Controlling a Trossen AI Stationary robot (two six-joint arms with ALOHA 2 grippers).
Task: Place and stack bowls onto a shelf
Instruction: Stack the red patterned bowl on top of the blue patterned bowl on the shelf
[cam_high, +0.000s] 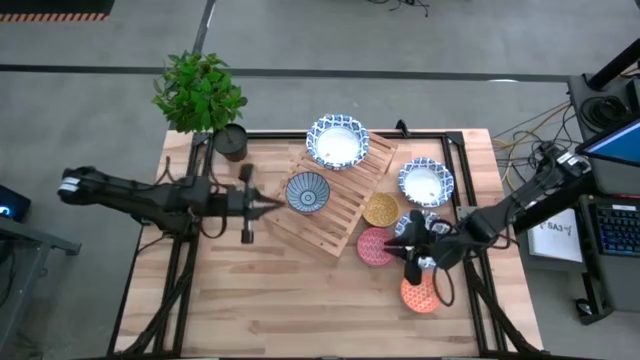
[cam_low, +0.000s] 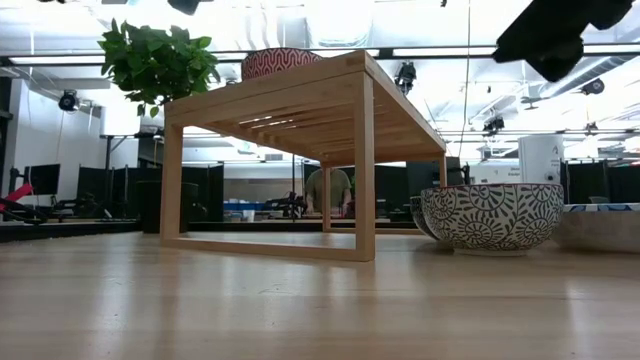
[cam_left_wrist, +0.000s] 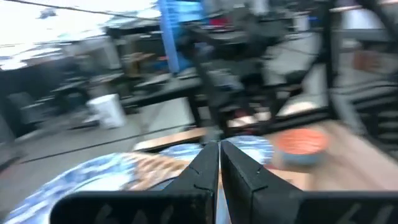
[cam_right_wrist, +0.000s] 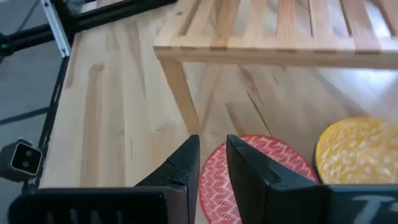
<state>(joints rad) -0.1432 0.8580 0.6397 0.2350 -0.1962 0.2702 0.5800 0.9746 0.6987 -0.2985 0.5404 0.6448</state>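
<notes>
Shelf (cam_high: 335, 205) lying diagonal on tabletop (cam_high: 250, 300), long axis from near-left to far-right; on it, blue-rimmed white bowl (cam_high: 337, 141) at far end, teal bowl (cam_high: 307, 191) at left edge, both mouth-up. Right gripper (cam_high: 408, 246) over pink-red bowl (cam_right_wrist: 249, 168), fingers nearly together and empty, mustard-yellow bowl (cam_right_wrist: 357, 152) just beside; left gripper (cam_high: 272, 203) beside teal bowl, fingers together, empty. Probably glazed ceramic: stiff, slippery, chippable, moderately heavy; best pinched across rim wall, kept level.
</notes>
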